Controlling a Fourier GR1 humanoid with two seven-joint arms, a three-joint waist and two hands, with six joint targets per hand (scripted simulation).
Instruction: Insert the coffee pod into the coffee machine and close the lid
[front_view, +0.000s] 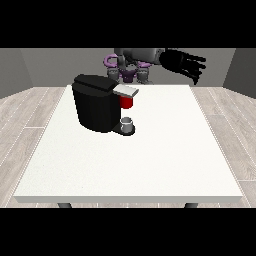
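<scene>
A black coffee machine (95, 102) is seen standing on the white table (150, 165), toward the view's left and the far half of the tabletop. Its body is a dark, rounded block with a flat top; a light grey lid (126, 90) is seen projecting sideways from the upper part, toward the view's right. Directly under that lid a red part (127, 102) is visible, which may be the coffee pod, though this cannot be told for sure. Below it, a small grey cup (128, 122) is seen on the machine's dark base. The hand at the view's right (186, 63) is held raised above the table's far edge, well apart from the machine, fingers spread and relaxed, nothing gripped. The other hand is not seen.
</scene>
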